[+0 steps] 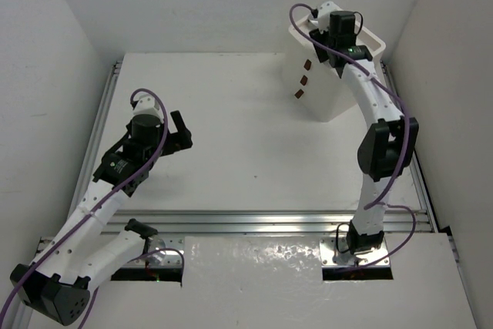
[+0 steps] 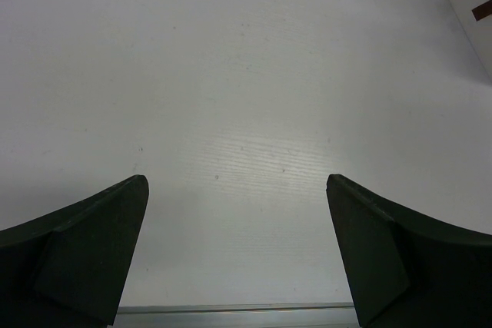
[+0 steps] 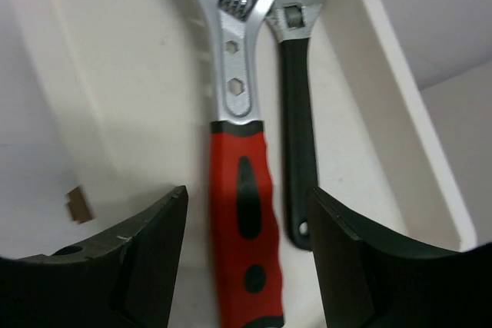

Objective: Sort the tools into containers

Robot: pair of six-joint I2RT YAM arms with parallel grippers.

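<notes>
Red-handled adjustable wrench point(image 3: 240, 144): lying flat in the recessed tray top point(image 3: 400, 90) of the white drawer unit point(image 1: 327, 90), at the table's far right; steel head pointing away, red grip toward the wrist camera.
Black-handled adjustable wrench point(image 3: 298, 113): just beside the red one on its right, roughly parallel, heads close together, near the tray rim; touching or not, cannot tell.
Right gripper point(image 3: 247, 193): poised over the tray, fingers apart, one either side of the red grip with a gap showing on the left and the black handle on the right; holding nothing.
Left gripper point(image 2: 237, 182): fingers spread wide above bare table point(image 1: 223, 136), well apart from the drawer unit; nothing between them.
Handling, as a judgement: rigid steel, likely heavy for its size and head-heavy; rubbery red grip probably good for friction, polished shank probably slick.
Best hold, if needed: across the red grip near where it meets the shank, closer to the balance point, to limit tipping.
Risk: black handle close to the right-hand finger; could be nudged on closing.
Other tools: none in view.
</notes>
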